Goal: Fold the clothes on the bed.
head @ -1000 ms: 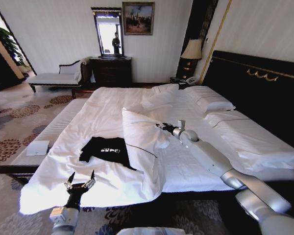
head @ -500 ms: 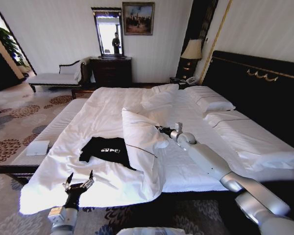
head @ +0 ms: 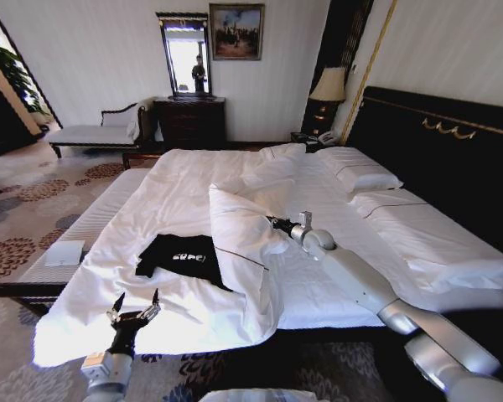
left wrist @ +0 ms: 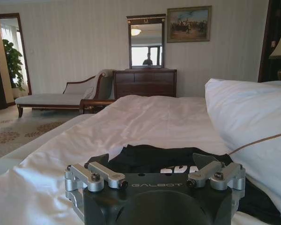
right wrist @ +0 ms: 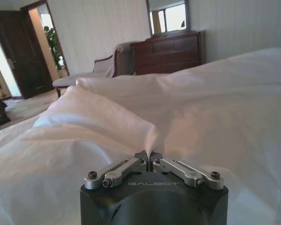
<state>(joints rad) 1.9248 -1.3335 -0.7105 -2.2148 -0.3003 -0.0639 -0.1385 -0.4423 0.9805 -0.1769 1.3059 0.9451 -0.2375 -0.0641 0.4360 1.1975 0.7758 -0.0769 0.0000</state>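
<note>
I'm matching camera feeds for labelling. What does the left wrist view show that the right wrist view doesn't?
Left wrist alone: the open left gripper facing the black cotton T-shirt with white lettering, and a gilt-framed painting. Right wrist alone: the right gripper shut on the folded-back white duvet. Both: the dark wooden dresser, the pale bench and the white-sheeted bed.

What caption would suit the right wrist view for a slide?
Right pincer shut on a fold of the white duvet, dark dresser beyond the bed.

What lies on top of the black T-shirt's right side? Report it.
A folded-back flap of white duvet covers the edge of the black T-shirt on the bed; the right claw is shut on it. The shirt's covered part can't be seen.
</note>
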